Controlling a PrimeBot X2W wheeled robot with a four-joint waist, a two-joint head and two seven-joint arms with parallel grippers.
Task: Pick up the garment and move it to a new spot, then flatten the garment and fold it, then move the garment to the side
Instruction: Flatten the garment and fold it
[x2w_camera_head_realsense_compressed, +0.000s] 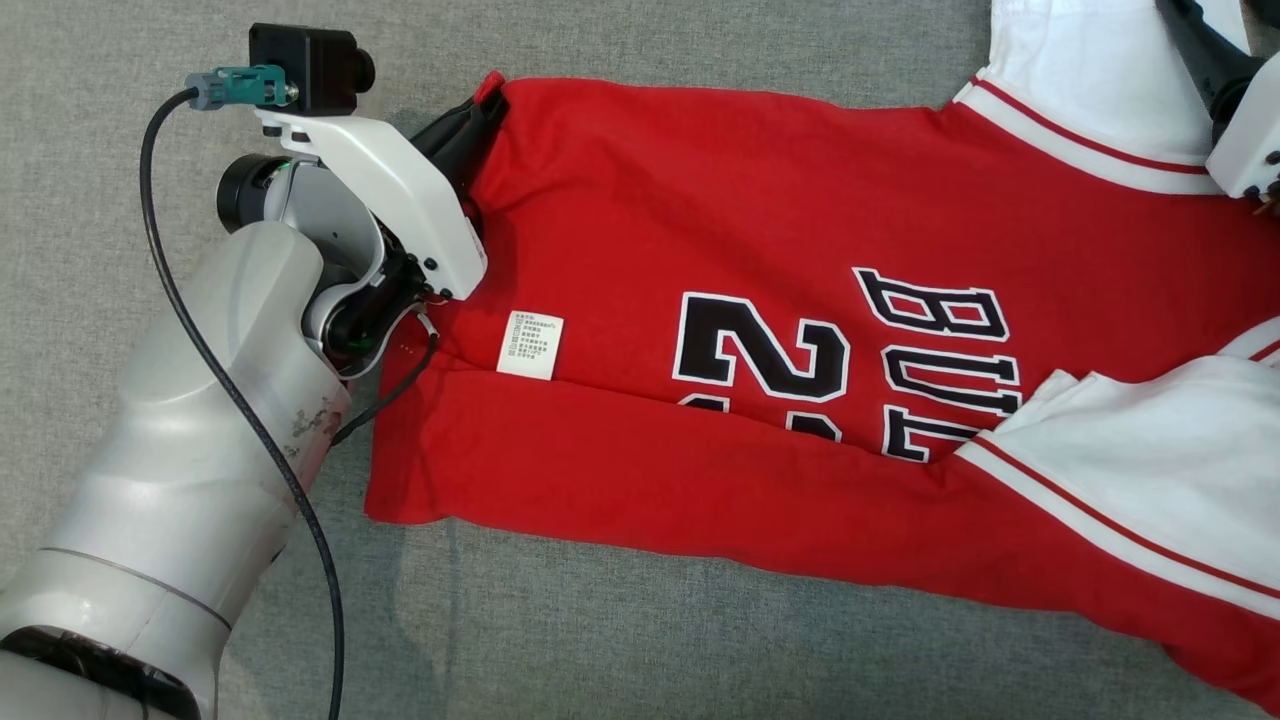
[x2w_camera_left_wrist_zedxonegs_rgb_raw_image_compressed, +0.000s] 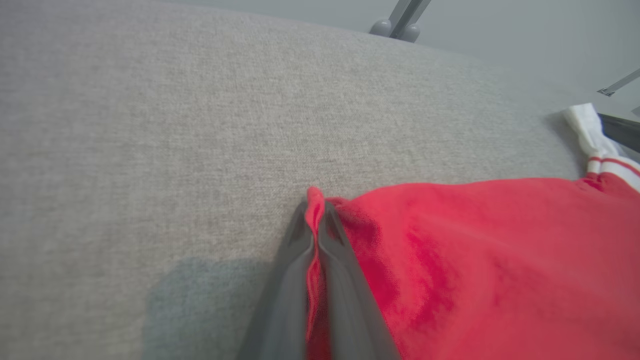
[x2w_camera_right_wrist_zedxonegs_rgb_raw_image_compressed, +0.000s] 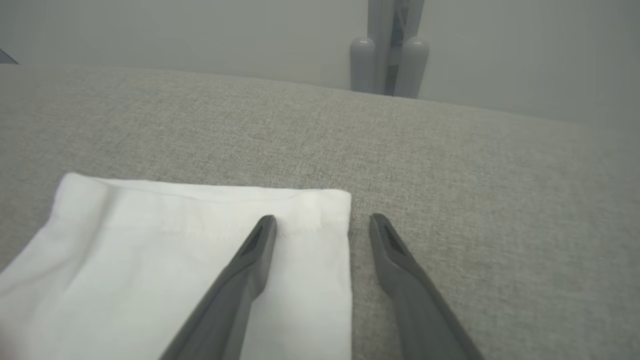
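One garment (x2w_camera_head_realsense_compressed: 700, 180) (pinched): left end effector (x2w_camera_left_wrist_zedxonegs_rgb_raw_image_compressed: 315, 212)

grey forearm (x2w_camera_head_realsense_compressed: 190, 470), black cable (x2w_camera_head_realsense_compressed: 334, 640), teal plug (x2w_camera_head_realsense_compressed: 245, 86), white bracket (x2w_camera_head_realsense_compressed: 400, 190) — dark left claw (x2w_camera_left_wrist_zedxonegs_rgb_raw_image_compressed: 315, 206)

Jersey (x2w_camera_head_realsense_compressed: 700, 200): red knit cloth, matt. Sleeve (x2w_camera_right_wrist_zedxonegs_rgb_raw_image_compressed: 150, 250): white cloth, stitched hem. Lettering (x2w_camera_head_realsense_compressed: 705, 325): smooth flat print. Care label (x2w_camera_head_realsense_compressed: 530, 345): thin white printed tag. Support surface (x2w_camera_head_realsense_compressed: 700, 640): grey coarse-woven fabric, matt. Forearm shell (x2w_camera_head_realsense_compressed: 200, 450): pale semi-gloss plastic, scuffed. Right gripper fingers (x2w_camera_right_wrist_zedxonegs_rgb_raw_image_compressed: 240, 285): dark, smooth, matt.
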